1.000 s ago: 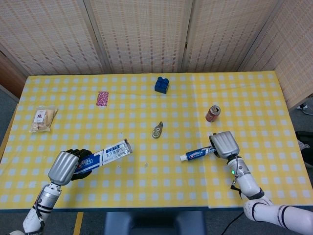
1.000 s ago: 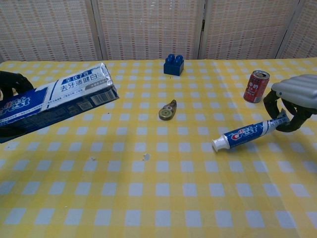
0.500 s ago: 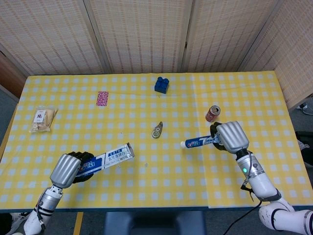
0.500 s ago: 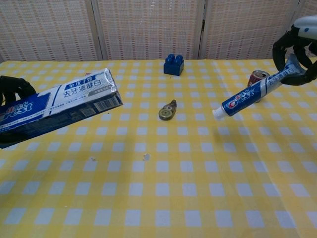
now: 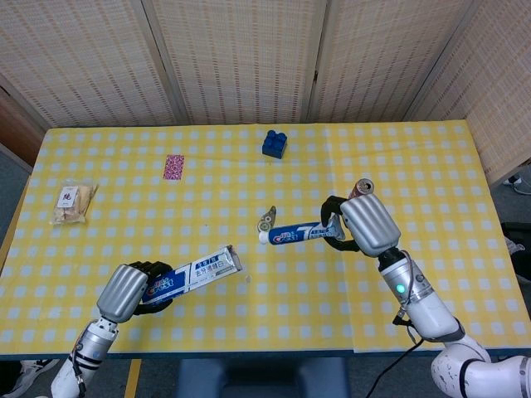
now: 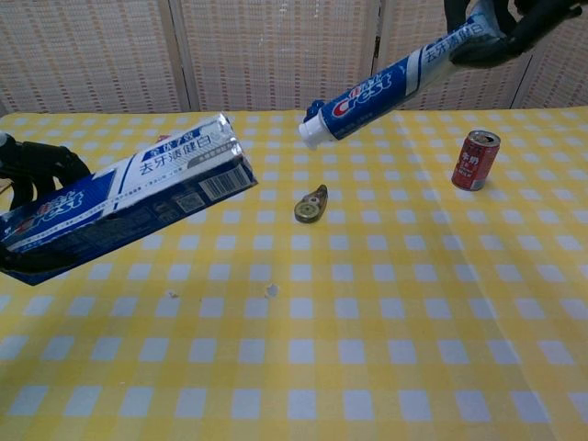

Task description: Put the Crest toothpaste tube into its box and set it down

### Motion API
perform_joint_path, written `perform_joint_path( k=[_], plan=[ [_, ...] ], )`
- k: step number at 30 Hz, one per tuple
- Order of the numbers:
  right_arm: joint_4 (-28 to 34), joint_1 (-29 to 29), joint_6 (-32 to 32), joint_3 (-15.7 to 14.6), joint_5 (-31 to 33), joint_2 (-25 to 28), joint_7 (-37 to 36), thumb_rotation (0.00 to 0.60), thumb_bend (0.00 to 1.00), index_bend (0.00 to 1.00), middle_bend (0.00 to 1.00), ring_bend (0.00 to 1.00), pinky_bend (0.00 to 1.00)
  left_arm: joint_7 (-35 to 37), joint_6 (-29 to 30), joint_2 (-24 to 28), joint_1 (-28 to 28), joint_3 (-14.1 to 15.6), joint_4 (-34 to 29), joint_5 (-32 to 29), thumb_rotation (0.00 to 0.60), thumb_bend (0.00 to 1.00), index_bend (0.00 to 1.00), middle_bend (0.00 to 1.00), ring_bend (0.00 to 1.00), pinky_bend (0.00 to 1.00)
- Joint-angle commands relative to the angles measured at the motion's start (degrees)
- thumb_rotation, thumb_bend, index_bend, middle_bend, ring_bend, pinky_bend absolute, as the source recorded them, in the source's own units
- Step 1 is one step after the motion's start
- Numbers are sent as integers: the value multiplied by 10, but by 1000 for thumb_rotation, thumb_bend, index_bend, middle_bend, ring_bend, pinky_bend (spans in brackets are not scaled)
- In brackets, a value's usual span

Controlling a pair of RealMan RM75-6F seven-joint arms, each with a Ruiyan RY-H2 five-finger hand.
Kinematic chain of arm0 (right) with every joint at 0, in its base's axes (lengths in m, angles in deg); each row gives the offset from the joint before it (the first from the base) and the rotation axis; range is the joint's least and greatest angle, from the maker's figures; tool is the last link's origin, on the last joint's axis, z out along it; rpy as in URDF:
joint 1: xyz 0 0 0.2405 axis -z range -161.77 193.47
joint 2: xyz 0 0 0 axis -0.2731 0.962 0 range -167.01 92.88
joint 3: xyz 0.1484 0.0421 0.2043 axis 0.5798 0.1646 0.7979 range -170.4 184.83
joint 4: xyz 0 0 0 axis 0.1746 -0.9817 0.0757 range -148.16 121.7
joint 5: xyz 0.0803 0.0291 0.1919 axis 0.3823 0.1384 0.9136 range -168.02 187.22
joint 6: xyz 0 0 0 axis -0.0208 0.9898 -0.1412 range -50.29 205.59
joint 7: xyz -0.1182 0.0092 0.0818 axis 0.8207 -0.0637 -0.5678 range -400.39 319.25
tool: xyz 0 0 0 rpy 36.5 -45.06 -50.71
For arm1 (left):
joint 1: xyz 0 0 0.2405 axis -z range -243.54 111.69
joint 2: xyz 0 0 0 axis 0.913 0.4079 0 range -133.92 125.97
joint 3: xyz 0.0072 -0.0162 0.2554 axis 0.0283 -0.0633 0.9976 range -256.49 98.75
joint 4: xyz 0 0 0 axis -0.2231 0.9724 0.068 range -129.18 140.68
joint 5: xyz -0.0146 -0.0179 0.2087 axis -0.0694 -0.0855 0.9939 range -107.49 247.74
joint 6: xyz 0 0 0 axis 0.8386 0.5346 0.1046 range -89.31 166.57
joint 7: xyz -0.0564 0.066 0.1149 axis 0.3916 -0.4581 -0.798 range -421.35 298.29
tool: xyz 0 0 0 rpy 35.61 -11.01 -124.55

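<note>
My left hand [image 5: 127,291] grips the blue and white Crest box [image 5: 195,272] by its near end and holds it above the table, its far end pointing right. In the chest view the box [image 6: 129,191] fills the left side, with the left hand [image 6: 37,170] behind it. The right hand [image 5: 365,225] holds the Crest toothpaste tube [image 5: 295,232] by its tail, raised, white cap pointing left towards the box. From the chest camera the tube [image 6: 397,80] slants down from the right hand [image 6: 501,28] at the top right. A gap separates cap and box.
A red soda can [image 5: 361,189] stands beside the right hand. A small correction tape dispenser [image 5: 266,220] lies mid-table under the tube's cap. Farther back sit a blue toy brick [image 5: 275,143], a pink packet [image 5: 173,166] and a snack bag [image 5: 73,203].
The right hand has lifted the tube off the table and carried it left towards the box. The left hand has shifted the box slightly right and nearer.
</note>
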Motion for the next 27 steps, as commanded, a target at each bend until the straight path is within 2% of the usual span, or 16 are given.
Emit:
perform_joint_path(
  k=[1, 15, 27],
  plan=[
    [13, -17, -5, 11, 20, -16, -9, 600, 961, 703, 520, 675, 880, 13, 1, -13, 1, -1, -4, 1, 600, 261, 530, 752, 672, 717],
    [46, -39, 4, 22, 32, -26, -30, 600, 961, 703, 520, 676, 880, 41, -10, -43, 10, -12, 25, -12, 600, 259, 533, 756, 674, 717],
    [55, -43, 16, 16, 26, -28, -32, 600, 961, 703, 520, 674, 880, 71, 0, -52, 12, -18, 43, -11, 600, 259, 537, 759, 675, 717]
  ],
)
